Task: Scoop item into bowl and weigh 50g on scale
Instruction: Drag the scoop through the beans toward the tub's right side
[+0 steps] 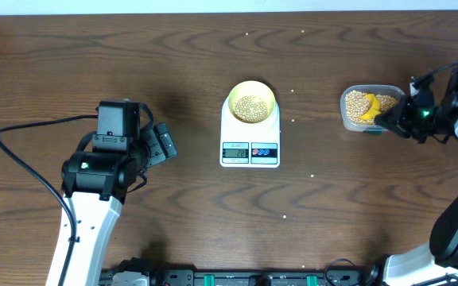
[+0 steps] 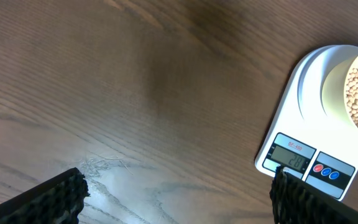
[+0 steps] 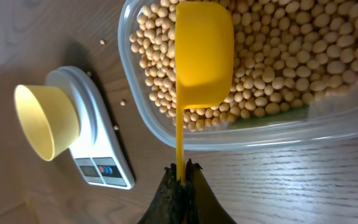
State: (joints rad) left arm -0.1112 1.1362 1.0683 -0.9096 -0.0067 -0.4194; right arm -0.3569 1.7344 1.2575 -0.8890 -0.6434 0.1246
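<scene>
Overhead: left gripper (image 1: 165,143) idle, jaws wide apart, nothing in them. The scale (image 1: 250,151) lies well off ahead of its fingertips, with the bowl (image 1: 232,97) on the platform and a layer of beans (image 1: 251,107) inside. Right gripper (image 1: 388,119) is at the clear container (image 1: 345,111), far side of the scale from the left arm. Yellow scoop (image 1: 370,107) reaches forward from it into the stock. A few loose beans on the table (image 1: 173,48).

Left wrist: both pads (image 2: 42,199) at the frame bottom, spread, bare wood between. The scale sits up and to the right of them; display (image 2: 289,154) lit, digits too small to trust.

Right wrist: jaws clenched on the thin scoop handle, cup straight ahead of the fingertips over the beans in the container. No beans visible in the cup (which face is up is unclear). Bowl and scale are off to the left of the fingers.

Step in hand, judged: take another scoop. Advice:
- push the cup forward and down into the pile, then level it before lifting
- take a small load, since the bowl is already partly filled
- carry level, clear the container rim, pour slowly over bowl centre
- watch the display and stop short rather than overshoot
</scene>
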